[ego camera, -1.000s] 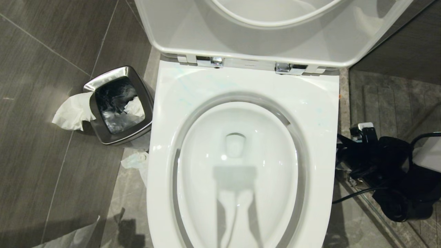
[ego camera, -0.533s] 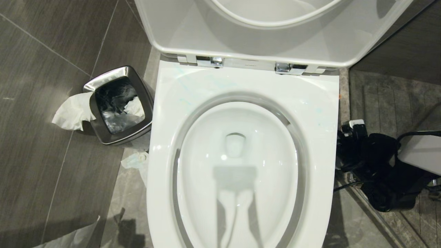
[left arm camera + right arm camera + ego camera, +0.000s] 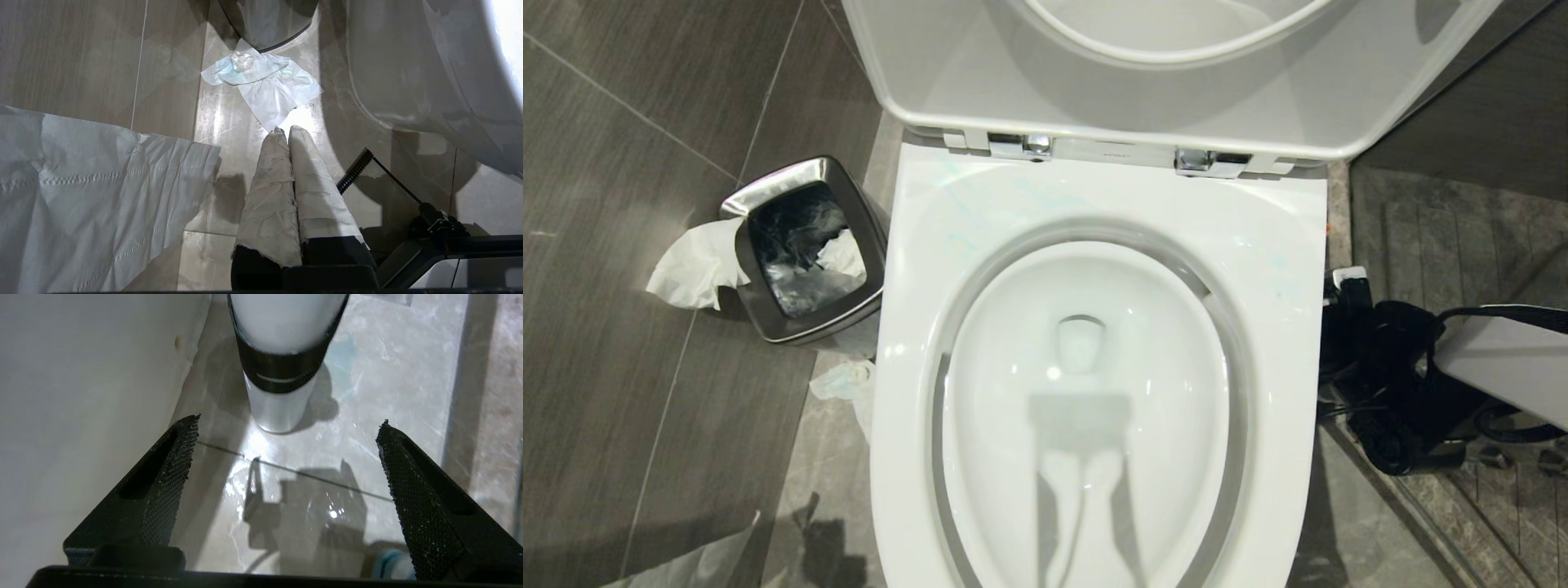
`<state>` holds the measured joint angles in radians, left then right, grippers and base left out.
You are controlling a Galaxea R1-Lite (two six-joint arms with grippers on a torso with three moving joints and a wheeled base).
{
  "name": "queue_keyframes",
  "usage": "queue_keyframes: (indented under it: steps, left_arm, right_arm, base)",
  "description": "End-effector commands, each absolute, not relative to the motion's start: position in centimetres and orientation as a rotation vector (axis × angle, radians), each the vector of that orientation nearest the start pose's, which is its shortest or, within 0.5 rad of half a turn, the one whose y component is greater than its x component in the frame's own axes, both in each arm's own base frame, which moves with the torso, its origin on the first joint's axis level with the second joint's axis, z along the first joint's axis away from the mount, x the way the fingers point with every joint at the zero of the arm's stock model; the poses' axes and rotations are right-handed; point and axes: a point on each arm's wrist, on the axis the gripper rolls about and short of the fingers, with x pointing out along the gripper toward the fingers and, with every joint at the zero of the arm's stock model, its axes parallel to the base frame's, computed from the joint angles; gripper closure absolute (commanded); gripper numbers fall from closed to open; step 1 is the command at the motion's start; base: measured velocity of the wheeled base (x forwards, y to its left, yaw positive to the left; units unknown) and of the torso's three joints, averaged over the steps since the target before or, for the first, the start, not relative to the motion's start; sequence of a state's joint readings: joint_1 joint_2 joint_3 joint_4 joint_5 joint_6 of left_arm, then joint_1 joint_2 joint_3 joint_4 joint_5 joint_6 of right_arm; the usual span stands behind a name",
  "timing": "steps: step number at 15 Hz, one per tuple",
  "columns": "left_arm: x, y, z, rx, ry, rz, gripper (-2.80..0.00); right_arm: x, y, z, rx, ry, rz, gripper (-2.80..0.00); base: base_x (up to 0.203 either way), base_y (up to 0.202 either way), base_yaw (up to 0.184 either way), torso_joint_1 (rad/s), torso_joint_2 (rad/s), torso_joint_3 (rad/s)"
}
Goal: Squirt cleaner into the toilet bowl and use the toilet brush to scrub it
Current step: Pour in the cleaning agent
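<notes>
While faint blue streaks of cleaner mark the toilet bowl rim, we judge squirting done. Our right tool hangs spread and empty beside the bowl, a white canister ahead. We see no brush; scrubbing remains. Our left tool is clenched, empty.

The head camera looks steeply down on the toilet bowl. Both wrist cameras look past their fingers, close above the floor, each beside the toilet.

I see the toilet bowl, glossy white, seat and lid raised; faint turquoise cleaner streaks its rim.
</notes>
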<state>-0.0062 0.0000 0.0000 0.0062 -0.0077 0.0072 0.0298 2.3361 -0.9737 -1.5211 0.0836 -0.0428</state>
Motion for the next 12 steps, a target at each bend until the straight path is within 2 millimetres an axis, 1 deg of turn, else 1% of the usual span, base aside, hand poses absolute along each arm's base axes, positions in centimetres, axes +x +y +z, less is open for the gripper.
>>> queue_keyframes:
  steps: [1, 5, 9, 12]
  left_arm:
    - [-2.3, 0.0, 7.4, 0.008, 0.008, -0.014, 0.00]
    - [-2.3, 0.0, 7.4, 0.008, 0.009, -0.014, 0.00]
    - [-2.3, 0.0, 7.4, 0.008, 0.008, -0.014, 0.00]
    - [-2.3, 0.0, 7.4, 0.008, 0.009, -0.014, 0.00]
  right_arm:
    - [42.4, 1.9, 7.2, -0.047, -0.169, 0.120, -2.80]
    - [43.8, 2.6, 7.1, -0.052, -0.208, 0.135, -2.80]
    - [45.3, 2.8, 7.2, -0.096, -0.263, 0.128, -2.80]
    - [45.9, 2.8, 6.7, -0.128, -0.272, 0.124, -2.80]
  base:
    - [0.000, 0.000, 0.000, 0.000, 0.00, 0.000]
    - [0.000, 0.000, 0.000, 0.000, 0.00, 0.000]
    - [0.000, 0.000, 0.000, 0.000, 0.00, 0.000]
    - [0.000, 0.000, 0.000, 0.000, 0.00, 0.000]
